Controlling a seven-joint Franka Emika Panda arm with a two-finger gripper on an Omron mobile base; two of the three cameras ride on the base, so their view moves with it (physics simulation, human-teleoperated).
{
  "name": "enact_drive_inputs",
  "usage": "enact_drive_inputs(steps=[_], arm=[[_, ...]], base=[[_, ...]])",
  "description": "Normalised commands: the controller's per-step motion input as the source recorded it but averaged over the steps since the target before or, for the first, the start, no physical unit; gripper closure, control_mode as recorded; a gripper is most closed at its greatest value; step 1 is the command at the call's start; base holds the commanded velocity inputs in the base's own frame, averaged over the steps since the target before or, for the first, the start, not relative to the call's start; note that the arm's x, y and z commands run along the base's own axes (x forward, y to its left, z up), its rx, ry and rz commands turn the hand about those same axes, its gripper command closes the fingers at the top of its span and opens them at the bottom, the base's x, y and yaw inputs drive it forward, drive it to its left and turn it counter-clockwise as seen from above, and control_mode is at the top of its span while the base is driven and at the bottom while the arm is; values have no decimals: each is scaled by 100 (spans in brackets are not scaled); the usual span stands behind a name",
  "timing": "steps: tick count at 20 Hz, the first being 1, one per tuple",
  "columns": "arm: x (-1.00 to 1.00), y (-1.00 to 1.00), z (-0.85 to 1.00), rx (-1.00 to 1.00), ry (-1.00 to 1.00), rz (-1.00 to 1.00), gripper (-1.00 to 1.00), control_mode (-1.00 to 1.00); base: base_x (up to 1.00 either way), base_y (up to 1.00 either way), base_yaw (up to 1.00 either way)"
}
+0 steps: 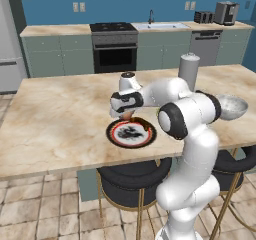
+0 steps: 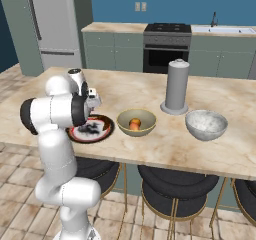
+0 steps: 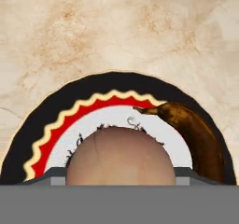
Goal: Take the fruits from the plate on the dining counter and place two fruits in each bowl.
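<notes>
My gripper point(image 3: 119, 175) hangs over the plate point(image 3: 28, 139) and is shut on a round peach-tan fruit point(image 3: 119, 153), which bulges between the fingertips and hides the plate's centre. A dark brown curved fruit point(image 3: 196, 134) lies on the plate's right side. In the left base view the gripper point(image 1: 126, 116) is just above the back edge of the plate point(image 1: 112, 134) on the dining counter point(image 1: 60, 119). An olive-yellow bowl point(image 2: 122, 119) right of the plate point(image 2: 106, 132) holds an orange-red fruit point(image 2: 134, 124) and a peach-pink one. The white-grey speckled bowl point(image 2: 206, 125) stands further right.
A tall grey cylinder point(image 2: 176, 86) stands behind the two bowls. Black stools point(image 2: 175, 184) sit under the counter's near edge. The counter run with stove point(image 1: 114, 46) and sink lies beyond.
</notes>
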Motion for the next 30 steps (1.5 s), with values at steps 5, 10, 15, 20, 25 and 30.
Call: enact_drive_inputs(steps=[5,10,15,20,25,30], arm=[[-72,-53,76,0,2,0,100,-100],[-100,-50,42,0,0,0,100,-100],[-100,-55,35,3,-2,0,100,-100],[-95,-31,35,1,-3,0,100,-100],[-43,0,11,0,0,0,100,-100],[0,0,0,0,0,0,100,-100]], base=[[0,0,0],[0,0,0],[0,0,0],[0,0,0],[0,0,0],[0,0,0]])
